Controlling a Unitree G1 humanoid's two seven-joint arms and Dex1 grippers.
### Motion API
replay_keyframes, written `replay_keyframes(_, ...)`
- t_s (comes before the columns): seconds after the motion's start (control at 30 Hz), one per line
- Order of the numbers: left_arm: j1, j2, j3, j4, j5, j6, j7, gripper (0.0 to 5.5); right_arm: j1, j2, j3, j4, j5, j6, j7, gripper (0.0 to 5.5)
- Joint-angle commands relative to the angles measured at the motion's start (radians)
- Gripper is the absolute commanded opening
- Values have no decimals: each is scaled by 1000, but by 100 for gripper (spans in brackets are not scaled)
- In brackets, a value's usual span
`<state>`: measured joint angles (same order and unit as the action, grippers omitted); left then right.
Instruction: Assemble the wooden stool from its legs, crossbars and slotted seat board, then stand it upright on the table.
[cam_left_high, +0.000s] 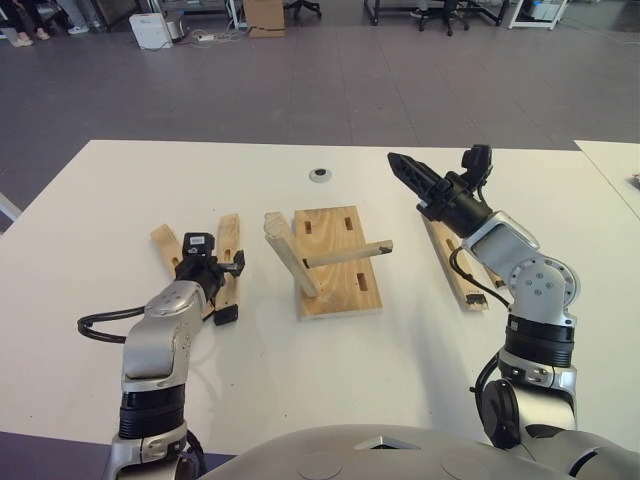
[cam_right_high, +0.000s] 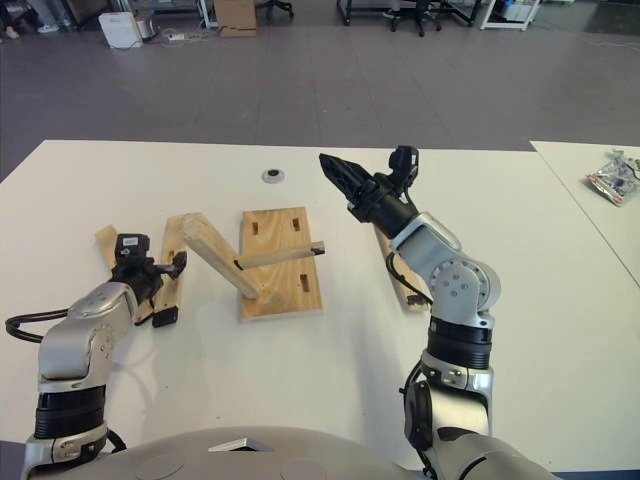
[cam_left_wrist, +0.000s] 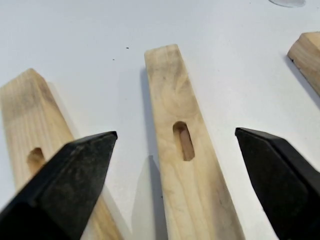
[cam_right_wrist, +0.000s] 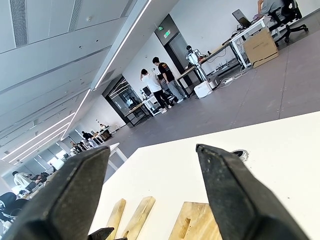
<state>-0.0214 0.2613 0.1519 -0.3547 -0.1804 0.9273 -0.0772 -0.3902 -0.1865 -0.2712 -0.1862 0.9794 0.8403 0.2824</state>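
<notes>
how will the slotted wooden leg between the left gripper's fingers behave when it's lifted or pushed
Probably stiff: the leg is a solid-looking wooden bar. It lies flat-faced on the table, so a push should slide it, not roll it. The left gripper, open astride it, would likely grip the bare wood without much slip.

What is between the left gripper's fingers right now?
A slotted wooden leg, lying flat on the table inside the open left gripper with a gap on each side; the left wrist view shows it.

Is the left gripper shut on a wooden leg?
No, the left gripper is open, and the slotted leg lies between its fingers with a gap on each side.
</notes>
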Motion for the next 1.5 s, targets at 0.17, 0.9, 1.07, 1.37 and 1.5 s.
replay_keyframes(0.17, 114, 52, -8, -31, -9, 134, -49, 388, 8, 9, -7, -22, 16, -6, -31, 320)
replay_keyframes(0.9, -514, 111, 237, 11, -813, -267, -490, 210, -345, -77, -94, 43, 476, 111, 64, 404)
replay_keyframes(1.07, -565, 264, 194, 8, -1081, -51, -582, 210, -461, -114, -78, 145, 618, 136, 89, 516)
replay_keyframes(1.37, -550, 406, 80, 12, -1078, 39, -747, 210, -506, -133, -20, 160, 630, 156, 139, 517)
replay_keyframes(1.5, -558, 399, 81, 18, -1070, 15, -750, 210, -496, -140, 2, 154, 635, 173, 151, 434)
